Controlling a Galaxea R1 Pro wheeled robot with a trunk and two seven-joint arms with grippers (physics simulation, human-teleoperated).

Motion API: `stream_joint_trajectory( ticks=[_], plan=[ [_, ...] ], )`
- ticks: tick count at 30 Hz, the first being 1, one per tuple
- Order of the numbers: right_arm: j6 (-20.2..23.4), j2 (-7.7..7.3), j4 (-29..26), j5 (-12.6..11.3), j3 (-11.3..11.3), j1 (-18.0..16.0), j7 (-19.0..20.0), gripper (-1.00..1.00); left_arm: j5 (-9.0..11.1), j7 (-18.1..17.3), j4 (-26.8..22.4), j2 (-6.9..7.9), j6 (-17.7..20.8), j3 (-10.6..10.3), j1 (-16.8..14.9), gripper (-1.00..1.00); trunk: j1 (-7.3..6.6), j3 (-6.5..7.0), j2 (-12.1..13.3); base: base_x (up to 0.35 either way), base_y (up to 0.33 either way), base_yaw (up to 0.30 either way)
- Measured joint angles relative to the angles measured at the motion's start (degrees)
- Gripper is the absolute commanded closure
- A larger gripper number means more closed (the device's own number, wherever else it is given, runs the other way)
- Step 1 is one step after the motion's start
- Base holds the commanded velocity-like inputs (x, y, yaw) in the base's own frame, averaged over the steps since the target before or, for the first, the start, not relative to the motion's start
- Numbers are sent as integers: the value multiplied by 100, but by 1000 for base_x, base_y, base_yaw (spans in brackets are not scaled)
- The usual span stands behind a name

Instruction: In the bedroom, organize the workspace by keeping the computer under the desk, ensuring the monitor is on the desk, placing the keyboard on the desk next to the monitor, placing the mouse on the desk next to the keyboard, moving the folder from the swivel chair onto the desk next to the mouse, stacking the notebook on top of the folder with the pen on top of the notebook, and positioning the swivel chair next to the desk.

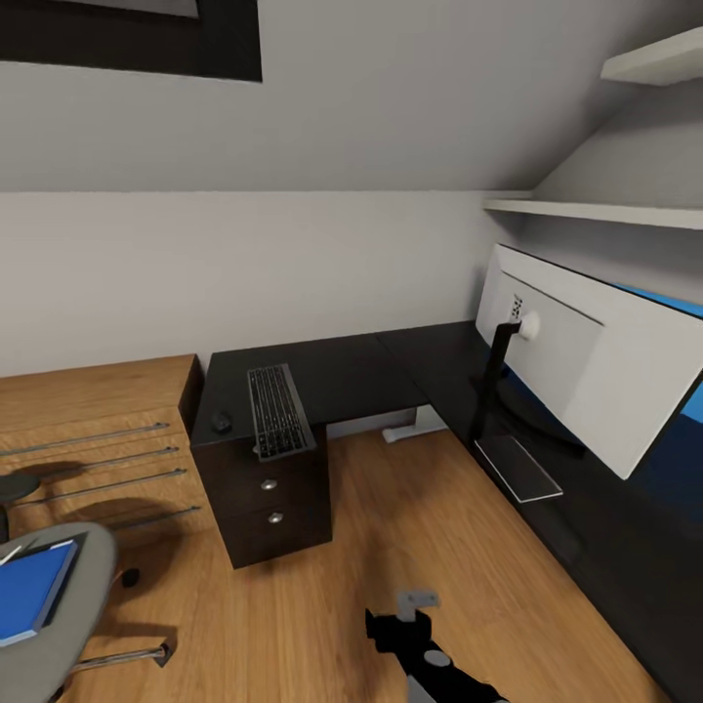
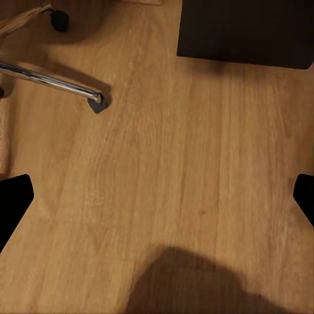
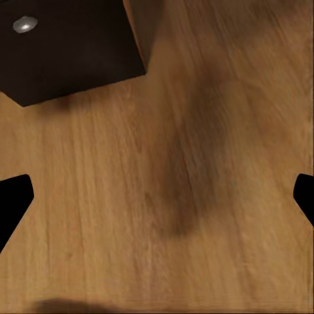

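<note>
Facing desk (image 1: 342,376) | folder (image 1: 34,586) flat on chair (image 1: 68,625) seat, low left | likely light, stiff, slick (pinch an overhanging edge) | left gripper (image 2: 157,196) and right gripper (image 3: 157,199) both spread wide, empty, over floor (image 1: 391,527)

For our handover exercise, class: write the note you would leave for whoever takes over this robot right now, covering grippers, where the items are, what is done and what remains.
Left gripper: open, empty, above bare wood floor.
Right gripper: open, empty, above floor near the drawer unit.
Done: monitor stands on the desk; keyboard lies on the desk over the drawers, mouse just beside it.
Left: folder is on the swivel chair seat; move it beside the mouse, stack notebook and pen on it, then bring the chair to the desk.
</note>
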Motion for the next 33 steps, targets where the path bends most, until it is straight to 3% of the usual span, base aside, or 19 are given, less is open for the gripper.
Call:
stream_joint_trajectory(
  ticks=[9, 17, 22, 33],
  plan=[
    [-921, -1, 630, 194, 0, 215, -18, -100, 4, -28, 0, -1, -4, -5, 0, -100, -198, 162, 361, 0, 0, 0],
    [-1363, -2, 922, 985, 9, 541, 2, -100, 3, -31, 14, 0, 1, -66, 0, -100, -374, 305, 682, 0, 0, 0],
    [-1701, -2, 971, 1326, 17, 660, -6, -100, 4, -27, 33, -1, 2, -76, 0, -100, -374, 306, 683, 0, 0, 0],
    [-1827, -2, 981, 1442, 10, 736, -6, -100, 4, -16, 98, -1, 3, -88, 0, -100, -374, 306, 684, 0, 0, 0]
  ],
)
